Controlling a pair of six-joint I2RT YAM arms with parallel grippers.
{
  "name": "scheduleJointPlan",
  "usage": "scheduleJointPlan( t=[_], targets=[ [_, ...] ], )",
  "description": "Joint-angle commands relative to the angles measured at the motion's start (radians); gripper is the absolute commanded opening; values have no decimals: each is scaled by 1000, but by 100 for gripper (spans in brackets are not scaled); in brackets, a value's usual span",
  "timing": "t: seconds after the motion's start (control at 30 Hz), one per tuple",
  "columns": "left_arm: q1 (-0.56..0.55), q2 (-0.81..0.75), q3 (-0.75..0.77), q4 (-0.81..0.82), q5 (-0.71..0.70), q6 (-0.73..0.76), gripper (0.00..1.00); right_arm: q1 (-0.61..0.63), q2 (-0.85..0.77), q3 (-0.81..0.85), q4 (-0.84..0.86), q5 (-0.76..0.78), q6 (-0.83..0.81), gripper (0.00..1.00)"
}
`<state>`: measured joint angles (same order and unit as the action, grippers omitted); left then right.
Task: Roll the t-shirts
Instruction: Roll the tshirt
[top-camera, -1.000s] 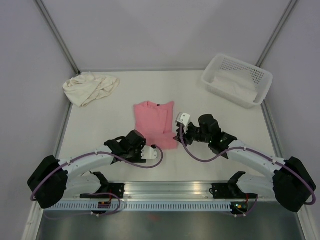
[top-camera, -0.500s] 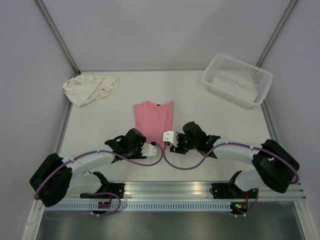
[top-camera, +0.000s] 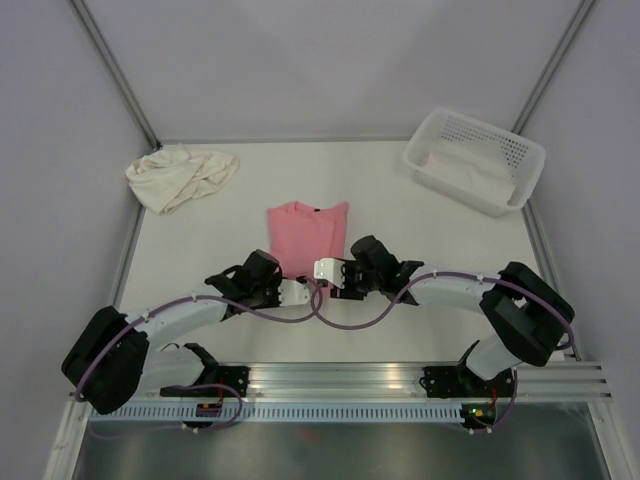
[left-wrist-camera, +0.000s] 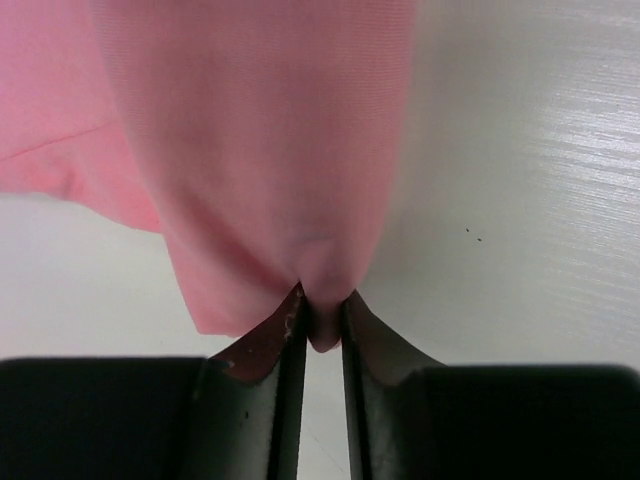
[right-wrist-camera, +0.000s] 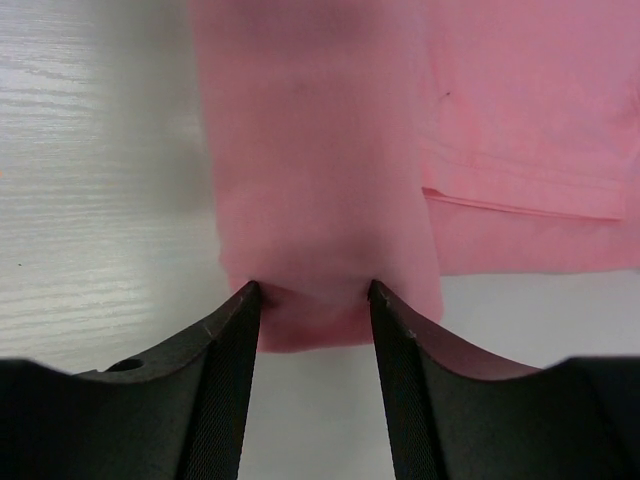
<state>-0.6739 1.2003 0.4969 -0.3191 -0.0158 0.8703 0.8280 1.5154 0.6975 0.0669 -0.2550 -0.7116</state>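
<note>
Pink t-shirt (top-camera: 307, 230) lay mid-table, folded into a narrow panel with the collar at the far end and the hem nearest the arms. That lengthwise fold reads as preparation: a strip this narrow can be rolled from one end by two grippers working side by side.

Left gripper (left-wrist-camera: 322, 305) sat at the near hem, jaws almost together and pinching a thin tuck of pink cloth between the tips. The fabric rose from the pinch and cast a shadow on the table (top-camera: 430, 250), so the edge looked lifted rather than flat.

Right gripper (right-wrist-camera: 312, 290) was just beside it on the same hem. Its jaws stood wider, with cloth lying loose between the fingers. It read as closing on the hem, not yet a grip.

Both grippers were at one edge, close together, with the wrists pointing away from the bases. My judgement: this was the start of the roll, the hem raised so it could be turned over toward the collar.

Cream t-shirt (top-camera: 182, 175) lay crumpled at the far left corner, well apart and not yet rolled. White perforated basket (top-camera: 450, 185) stood far right with something pale inside; what it was I could not tell.
</note>
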Motion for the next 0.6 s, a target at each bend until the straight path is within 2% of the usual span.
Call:
scheduleJointPlan(
  t=[0.0,0.17,0.2,0.3,0.33,0.57],
  targets=[
    [37,19,51,-15,89,21,22,5,72,75,-51,-9,-19,53],
    [134,61,126,-86,178,38,7,5,120,147,-147,11,1,46],
    [148,67,138,-98,189,42,4,5,137,158,-165,5,11,35],
    [188,79,176,-152,235,56,2,-4,141,194,-242,-41,47,6],
    [198,76,186,-167,261,58,2,-7,137,198,-255,-56,54,2],
    [203,21,259,-391,433,45,2,-27,77,241,-462,-265,72,0]
  ],
)
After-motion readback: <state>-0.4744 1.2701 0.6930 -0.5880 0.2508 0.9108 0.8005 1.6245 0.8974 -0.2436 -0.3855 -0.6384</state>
